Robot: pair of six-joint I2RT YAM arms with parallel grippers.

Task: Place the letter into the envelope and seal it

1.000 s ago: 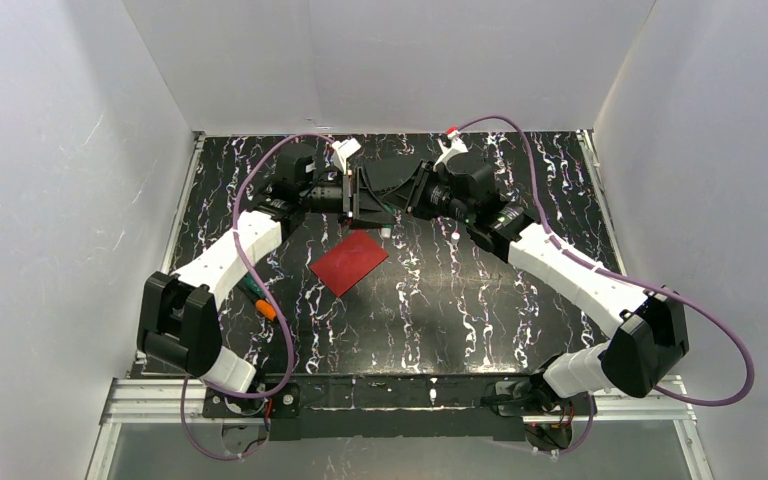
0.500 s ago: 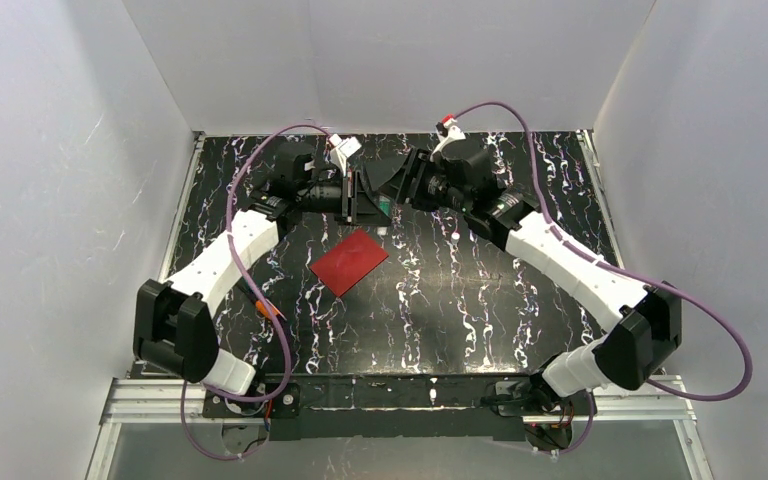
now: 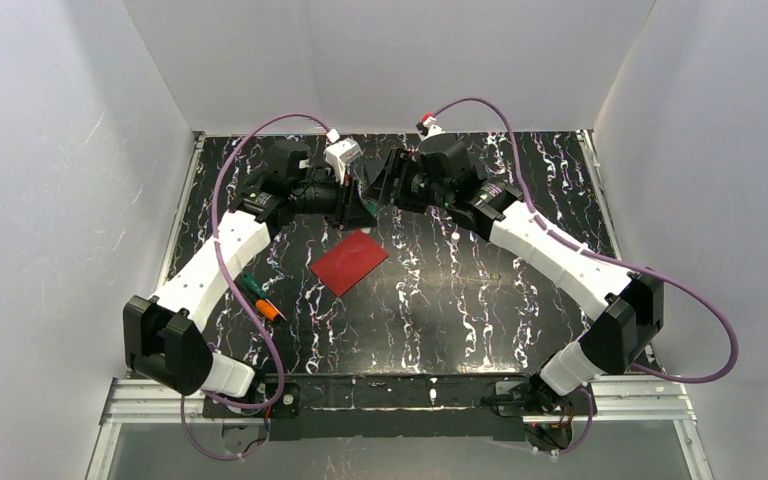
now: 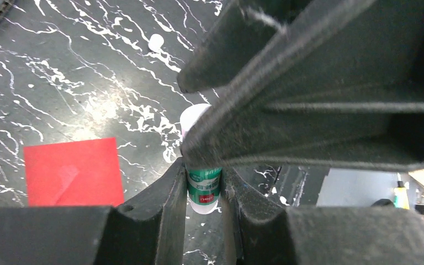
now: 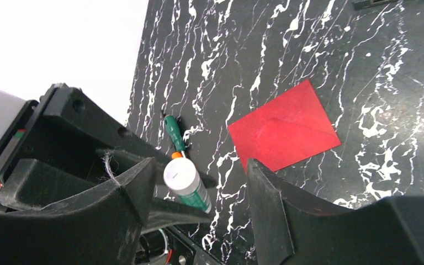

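Green-white glue stick clamped in left gripper; right gripper agape.

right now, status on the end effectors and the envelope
Left end effector shut on glue stick. Right end effector open at its cap. Envelope flat on table, untouched; letter not in sight. Screwdriver lies clear of it.

Your black, white-veined counter carries the red envelope lying flat mid-counter, a green screwdriver and an orange-handled tool near its left.

Black white-veined table between plain white walls.
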